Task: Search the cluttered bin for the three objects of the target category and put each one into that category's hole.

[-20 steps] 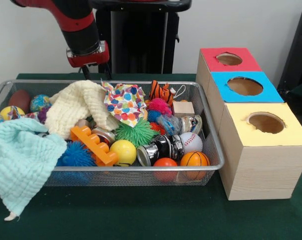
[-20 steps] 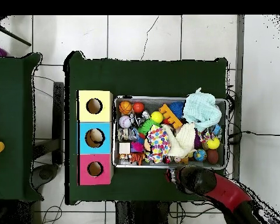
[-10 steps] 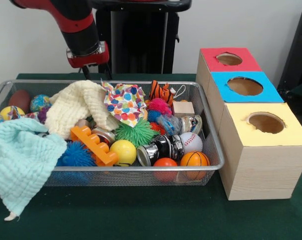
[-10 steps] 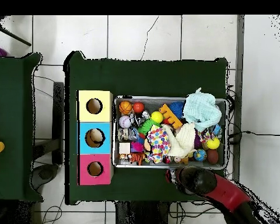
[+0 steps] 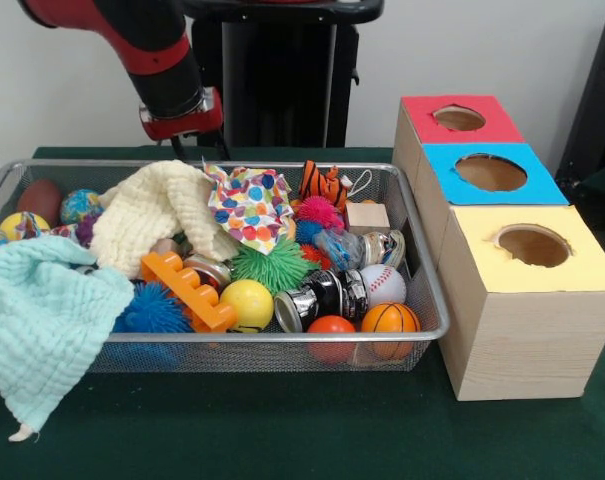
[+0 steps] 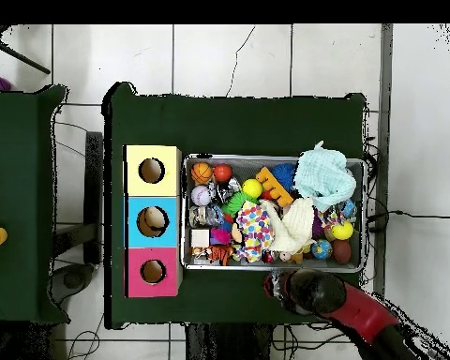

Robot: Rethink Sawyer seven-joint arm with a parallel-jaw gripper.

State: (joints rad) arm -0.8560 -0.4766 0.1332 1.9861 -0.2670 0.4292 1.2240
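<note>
The target category is not named, so which three things count is a judgement; the balls look the likeliest set, and they sit along the near side of the wire bin [image 5: 427, 290]: a baseball [image 5: 383, 283], a small basketball [image 5: 390, 320], an orange ball [image 5: 331, 327] and a yellow ball [image 5: 246, 303]; more balls lie at the far left corner, beside the cloths. The gripper [image 5: 194, 146] hangs above the bin's far rim, behind the cream cloth [image 5: 152, 212], touching nothing; two dark fingers [image 5: 172, 146] show below the red cuff, set apart, with nothing between them. In the overhead view the arm [image 6: 337, 300] stands just outside the bin's edge.

The balls probably handle light and slightly squashy, the smooth ones apt to roll or slip from a pinch, so a grasp straight down across the widest part suits best; the basketball rests against the bin's wall, leaving little room on that side. The cans [image 5: 322, 295] beside them are hard, shiny and likely slippery; the spiky green ball [image 5: 270, 266] is soft and yielding. The mint cloth [image 5: 37, 325] drapes over the bin's rim, limp. The red [image 5: 458, 118], blue [image 5: 490, 172] and yellow [image 5: 533, 246] holes stand in the boxes just beside the bin on the green tabletop [image 5: 282, 425].
</note>
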